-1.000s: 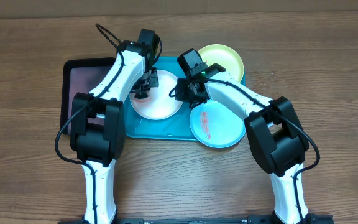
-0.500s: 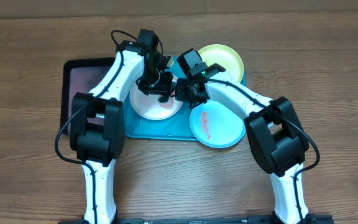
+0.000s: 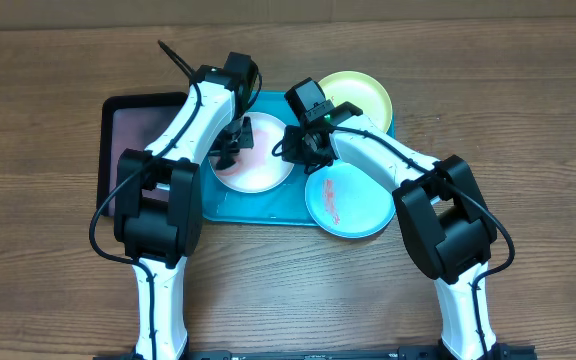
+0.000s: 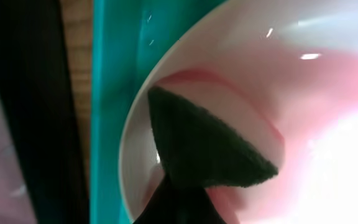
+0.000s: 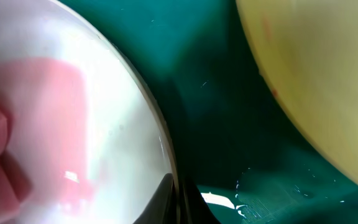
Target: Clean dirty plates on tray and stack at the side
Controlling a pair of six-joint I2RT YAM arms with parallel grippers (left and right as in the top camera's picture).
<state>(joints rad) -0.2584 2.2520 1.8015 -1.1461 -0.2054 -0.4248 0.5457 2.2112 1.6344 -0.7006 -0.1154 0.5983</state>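
The white plate [image 3: 263, 175] lies on the turquoise tray [image 3: 238, 208], its inside tinted pink. My left gripper [image 3: 230, 152] is shut on a dark sponge [image 4: 204, 143], which presses on the plate's left inner side [image 4: 229, 56]. At the same plate's right edge, my right gripper [image 3: 293, 152] is shut on the rim [image 5: 166, 155]. A yellow-green plate [image 3: 363, 95] sits at the tray's far right corner. The light blue plate [image 3: 353, 205], with red smears, overhangs the tray's near right corner.
A black tray [image 3: 138, 140] with a pinkish inside stands directly left of the turquoise tray, close to my left arm. Wooden table surrounds both trays. The tray floor [image 5: 216, 124] between the white and yellow-green plates [image 5: 316, 74] looks wet.
My left gripper swept the sponge right across the white plate and has come back to its left side. The right gripper has kept its hold on the rim.
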